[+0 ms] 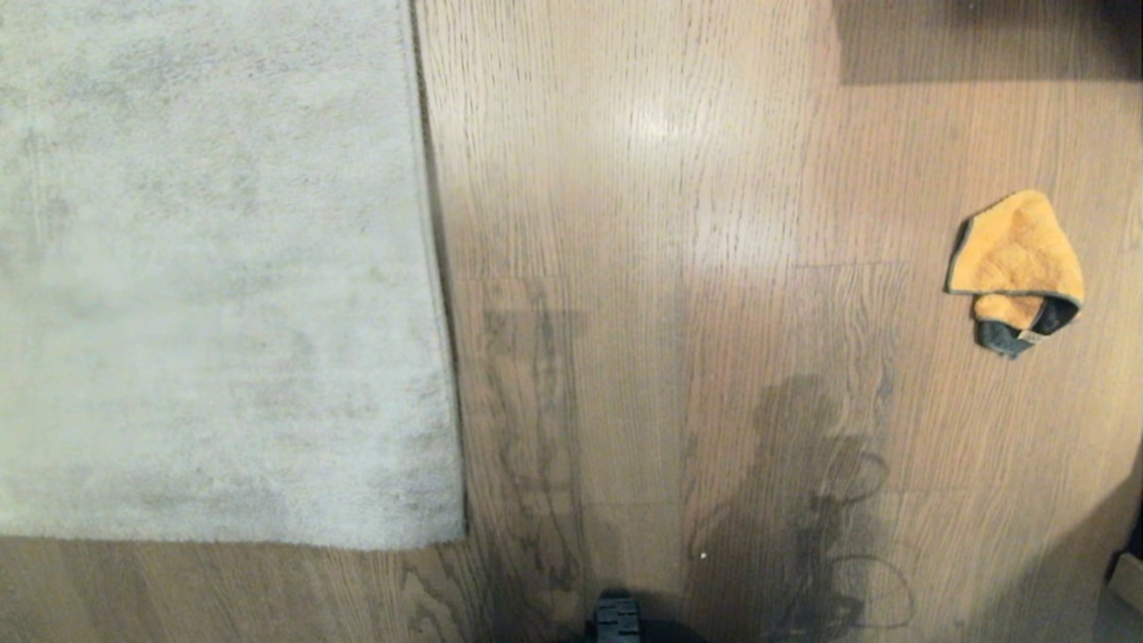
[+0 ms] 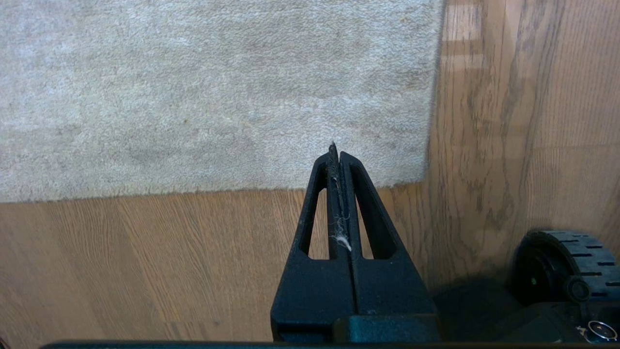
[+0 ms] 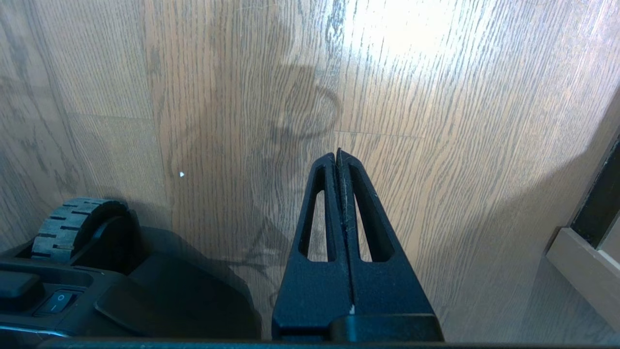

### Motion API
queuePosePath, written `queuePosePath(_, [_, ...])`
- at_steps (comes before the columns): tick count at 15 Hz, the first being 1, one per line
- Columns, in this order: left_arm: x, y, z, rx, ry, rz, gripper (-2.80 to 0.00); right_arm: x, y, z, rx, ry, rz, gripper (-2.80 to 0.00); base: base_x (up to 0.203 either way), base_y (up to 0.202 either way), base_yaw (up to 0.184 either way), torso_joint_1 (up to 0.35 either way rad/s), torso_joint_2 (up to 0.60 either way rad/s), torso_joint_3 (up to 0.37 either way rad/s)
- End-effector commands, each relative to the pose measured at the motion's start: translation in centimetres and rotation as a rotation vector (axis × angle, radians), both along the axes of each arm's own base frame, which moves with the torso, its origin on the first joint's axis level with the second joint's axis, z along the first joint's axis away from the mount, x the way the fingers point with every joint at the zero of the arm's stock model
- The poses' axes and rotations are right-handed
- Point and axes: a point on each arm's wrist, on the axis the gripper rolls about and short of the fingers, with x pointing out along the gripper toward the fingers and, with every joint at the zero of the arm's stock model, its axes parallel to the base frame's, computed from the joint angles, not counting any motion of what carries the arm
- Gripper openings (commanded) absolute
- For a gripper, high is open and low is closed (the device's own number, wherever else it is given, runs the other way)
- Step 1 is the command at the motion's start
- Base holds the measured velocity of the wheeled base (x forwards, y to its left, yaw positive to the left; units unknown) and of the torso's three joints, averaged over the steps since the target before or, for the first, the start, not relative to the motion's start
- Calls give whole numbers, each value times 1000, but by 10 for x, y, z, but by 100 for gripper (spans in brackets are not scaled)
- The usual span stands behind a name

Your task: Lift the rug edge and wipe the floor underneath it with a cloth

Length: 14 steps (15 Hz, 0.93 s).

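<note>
A: Where is the rug edge [image 1: 438, 268]?

B: In the head view the rug fills the left of the frame. Its straight border runs down the middle-left to a corner at lower left, lying flat on the floor [image 1: 679, 179].

A: And the cloth [image 1: 1016, 272]?

B: At the right of that frame, crumpled on the wood planks, well apart from the rug.

A: What of the tools?

B: The left tool [image 2: 335, 154] has its fingers pressed together with nothing between them but a wisp of lint; in its wrist view it hangs over the rug's corner. The right tool [image 3: 337, 157] is likewise closed and empty, above bare floor.

A: Anything else?

B: A black wheel [image 3: 72, 225] of the base sits at the lower left of the right wrist view.
</note>
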Motion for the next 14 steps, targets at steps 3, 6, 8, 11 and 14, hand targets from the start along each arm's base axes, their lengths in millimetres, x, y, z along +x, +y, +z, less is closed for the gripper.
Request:
queuePosePath(3, [0, 0, 0, 0, -1, 1, -280, 0, 0, 0, -1, 3, 1, -280, 0, 0, 0, 0, 0, 0])
queuePosePath(6, [0, 0, 0, 0, -1, 1, -280, 0, 0, 0, -1, 3, 1, -280, 0, 0, 0, 0, 0, 0])
queuePosePath(8, [0, 0, 0, 0, -1, 1, -280, 0, 0, 0, -1, 3, 1, -280, 0, 0, 0, 0, 0, 0])
queuePosePath(11, [0, 0, 0, -2, -1, 0, -280, 0, 0, 0, -1, 3, 1, -280, 0, 0, 0, 0, 0, 0])
queuePosePath(14, [0, 0, 0, 0, -1, 1, -280, 0, 0, 0, -1, 3, 1, -280, 0, 0, 0, 0, 0, 0])
